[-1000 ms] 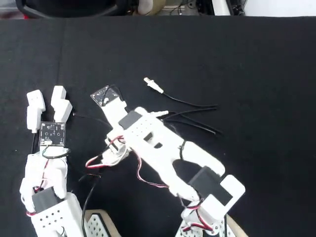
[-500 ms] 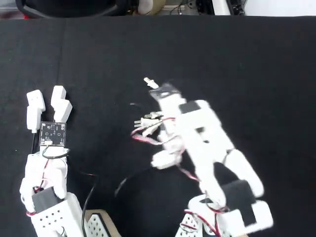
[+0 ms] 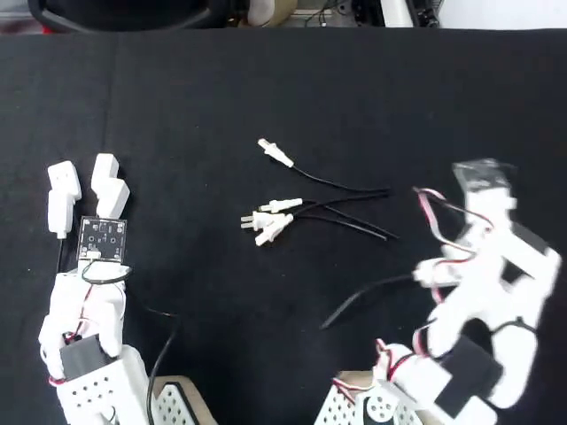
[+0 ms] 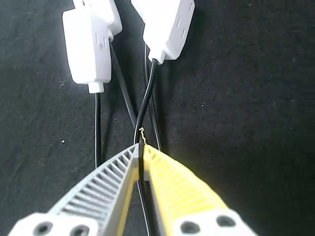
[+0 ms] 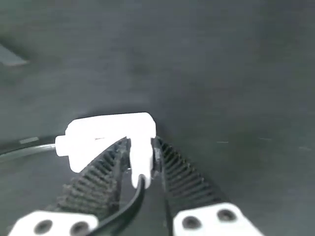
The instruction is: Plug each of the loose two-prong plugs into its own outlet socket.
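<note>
My left hand (image 4: 141, 147) is pinched shut on a black cord (image 4: 145, 101), and that cord runs on ahead to a white socket (image 4: 165, 24) lying on the desk just past the fingertips; a second socket (image 4: 87, 49) lies close beside it, its own cord passing alongside the hand. My right hand (image 5: 141, 143) is closed on the stem of a small white plug, whose body sits across the fingertips while its dark lead (image 5: 125, 209) drops back between the fingers. From the high view the loose plugs (image 3: 266, 221) lie bunched mid-desk, between the two arms and well apart from both hands, with one more plug (image 3: 275, 152) a little farther back, thin black wires trailing off toward the right arm's side. The desk (image 3: 354, 88) gives me open black cloth all round that bunch and back to the far edge; the sockets sit toward the left side. The left arm lies low and straight out from the near edge, and the right arm is folded at the near right, its hand pointing toward the far side
</note>
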`<state>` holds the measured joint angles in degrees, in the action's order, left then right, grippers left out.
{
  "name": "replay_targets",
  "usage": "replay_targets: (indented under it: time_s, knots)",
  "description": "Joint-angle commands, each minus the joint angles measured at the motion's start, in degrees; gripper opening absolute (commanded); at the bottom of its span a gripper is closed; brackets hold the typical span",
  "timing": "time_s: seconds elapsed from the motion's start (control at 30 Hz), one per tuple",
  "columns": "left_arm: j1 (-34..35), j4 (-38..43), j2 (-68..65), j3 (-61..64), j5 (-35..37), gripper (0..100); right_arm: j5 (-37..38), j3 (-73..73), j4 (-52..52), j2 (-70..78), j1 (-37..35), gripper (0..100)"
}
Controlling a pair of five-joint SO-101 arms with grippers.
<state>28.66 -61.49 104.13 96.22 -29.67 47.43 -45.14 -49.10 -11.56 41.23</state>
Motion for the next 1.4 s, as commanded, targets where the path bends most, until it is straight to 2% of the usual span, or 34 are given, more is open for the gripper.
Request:
replay_targets:
  time_s: [0.0,0.27,0.4,0.53,0.6,0.73,0.83,1.13,1.27,1.37]
  knots:
    - [-0.8,0.7,0.2,1.1,-0.4,3,2.8,7.6,14.0,8.6,11.0,1.1]
    - [-0.8,0.7,0.2,1.1,-0.4,3,2.5,35.1,16.9,32.9,17.6,1.1]
    - [-0.8,0.7,0.2,1.1,-0.4,3,-1.9,44.7,15.7,40.0,19.3,1.1]
    - [-0.8,0.7,0.2,1.1,-0.4,3,-2.9,49.5,4.7,41.2,19.2,2.2]
    - [-0.8,0.7,0.2,1.1,-0.4,3,-3.1,51.6,0.1,40.9,19.1,7.4]
    - [-0.8,0.7,0.2,1.1,-0.4,3,-10.0,55.5,-4.9,40.9,19.3,20.2]
    - [-0.9,0.7,0.2,1.1,-0.4,3,-11.9,59.2,-11.1,40.8,19.3,25.0]
    - [-0.9,0.7,0.1,1.1,-0.5,3,-18.1,81.7,-52.0,41.0,18.7,25.0]
    - [-0.9,0.6,0.1,1.1,-0.5,3,-18.6,78.0,-52.1,39.7,16.8,24.7]
    - [-0.9,0.6,0.1,1.1,-0.5,3,-18.0,70.6,-52.1,37.0,12.4,18.1]
